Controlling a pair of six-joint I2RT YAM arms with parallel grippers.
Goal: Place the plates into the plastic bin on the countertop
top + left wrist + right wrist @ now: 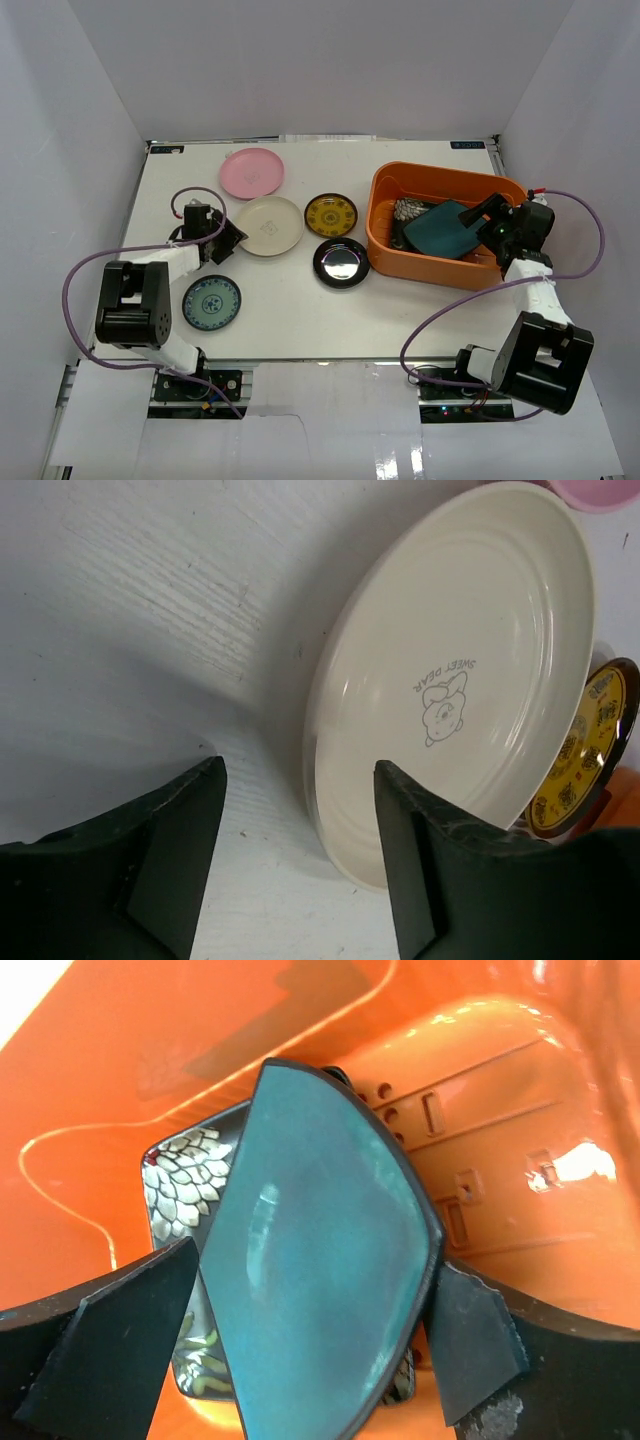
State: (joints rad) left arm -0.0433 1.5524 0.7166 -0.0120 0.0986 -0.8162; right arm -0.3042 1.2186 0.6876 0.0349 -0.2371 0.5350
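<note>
The orange plastic bin (385, 240) stands on the right of the white countertop (290, 320). In it the square dark teal plate (445, 230) leans tilted on the square black flowered plate (405, 212). My right gripper (490, 226) hangs over the bin's right side, open. In the right wrist view its jaws (315, 1260) stand wide on either side of the teal plate (320, 1260), over the flowered plate (180, 1185). My left gripper (226, 238) is open and empty, low beside the cream plate (270, 225). The left wrist view shows the jaws (298, 765) at the cream plate's (460, 680) near-left rim.
A pink plate (252, 172) lies at the back. A yellow-patterned plate (331, 214) and a glossy black plate (341, 262) lie left of the bin. A teal-patterned plate (211, 303) lies near the left arm's base. White walls enclose the table.
</note>
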